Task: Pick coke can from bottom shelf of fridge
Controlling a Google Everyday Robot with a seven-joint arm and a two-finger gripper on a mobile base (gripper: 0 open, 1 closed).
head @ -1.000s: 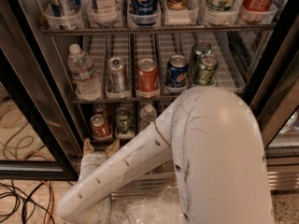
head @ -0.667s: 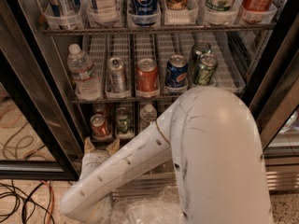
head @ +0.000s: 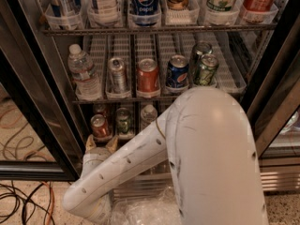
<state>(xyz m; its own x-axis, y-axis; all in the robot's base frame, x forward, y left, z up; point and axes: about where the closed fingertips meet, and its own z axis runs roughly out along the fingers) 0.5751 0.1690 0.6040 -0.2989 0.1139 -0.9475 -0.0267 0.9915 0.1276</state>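
Observation:
The fridge (head: 60, 83) stands open in front of me. The coke can (head: 99, 126), red with a silver top, stands at the front of a left lane on the bottom shelf (head: 134, 136). A second red can shows behind it. My gripper (head: 100, 144) is just below and in front of the coke can, at the shelf's front edge. Its two tan fingertips (head: 89, 142) stand apart, open and empty, on either side of the can's lane. My white arm (head: 206, 149) hides the right part of the bottom shelf.
Beside the coke can stand a green can (head: 123, 121) and a small water bottle (head: 148, 114). The middle rack holds a water bottle (head: 83, 74), a silver can, a copper-brown can (head: 148, 76), a Pepsi can (head: 177, 71) and green cans. Cables (head: 18, 200) lie on the floor at left.
The arm's lower end has risen very slightly. The gripper stays in almost the same place below the coke can.

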